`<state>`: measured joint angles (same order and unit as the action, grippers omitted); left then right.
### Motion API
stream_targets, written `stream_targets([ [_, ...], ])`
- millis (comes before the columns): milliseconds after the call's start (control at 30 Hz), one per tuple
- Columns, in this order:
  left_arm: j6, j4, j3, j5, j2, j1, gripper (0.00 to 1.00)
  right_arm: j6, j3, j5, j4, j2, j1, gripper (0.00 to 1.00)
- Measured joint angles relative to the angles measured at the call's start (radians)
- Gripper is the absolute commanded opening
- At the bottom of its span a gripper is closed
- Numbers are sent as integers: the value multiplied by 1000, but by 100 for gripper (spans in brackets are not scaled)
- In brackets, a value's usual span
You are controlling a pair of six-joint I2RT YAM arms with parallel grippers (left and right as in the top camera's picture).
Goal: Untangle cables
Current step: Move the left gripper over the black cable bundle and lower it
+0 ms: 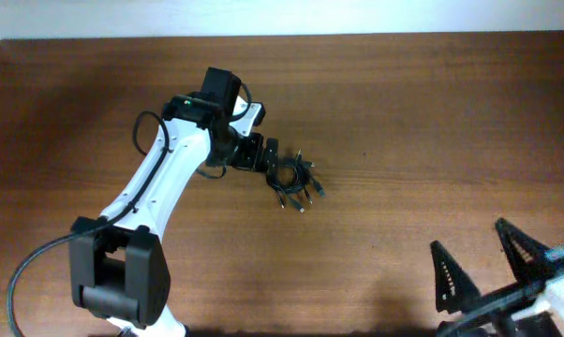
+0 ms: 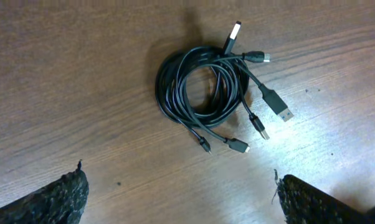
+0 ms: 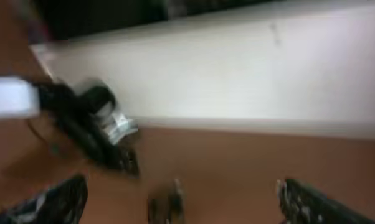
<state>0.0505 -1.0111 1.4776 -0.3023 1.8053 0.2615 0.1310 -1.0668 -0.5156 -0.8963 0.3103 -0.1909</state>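
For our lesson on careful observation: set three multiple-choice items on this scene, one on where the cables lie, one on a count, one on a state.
1. Where does the cable bundle lie?
A. Just ahead of the left tool
B. Beside the right tool
C. Held up in the air

2. How many plug ends show in the left wrist view?
A. Two
B. Four
C. Six

3. How does the left tool stand?
A. Shut on a cable
B. Open, holding nothing
C. Shut, empty

Answers:
1 A: the overhead view shows the bundle right in front of the left tool, with the right tool far off at the lower right.
2 C: six ends stick out around the bundle.
3 B: its fingers stand wide apart, and the bundle lies free beyond them.
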Motion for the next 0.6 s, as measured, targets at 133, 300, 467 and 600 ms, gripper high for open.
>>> stream_targets([
  [133,7,16,0,0,14,0,88,-32,-68,-76,-228,286,-8,98],
  [300,44,26,0,0,82,0,64,-21,-69,-307,-272,489,-9,99],
  [467,64,59,0,-27,150,28,54,-18,-70,-348,-345,700,-9,99],
  [600,68,109,0,-38,202,77,44,-20,-70,-351,-376,788,-9,99],
])
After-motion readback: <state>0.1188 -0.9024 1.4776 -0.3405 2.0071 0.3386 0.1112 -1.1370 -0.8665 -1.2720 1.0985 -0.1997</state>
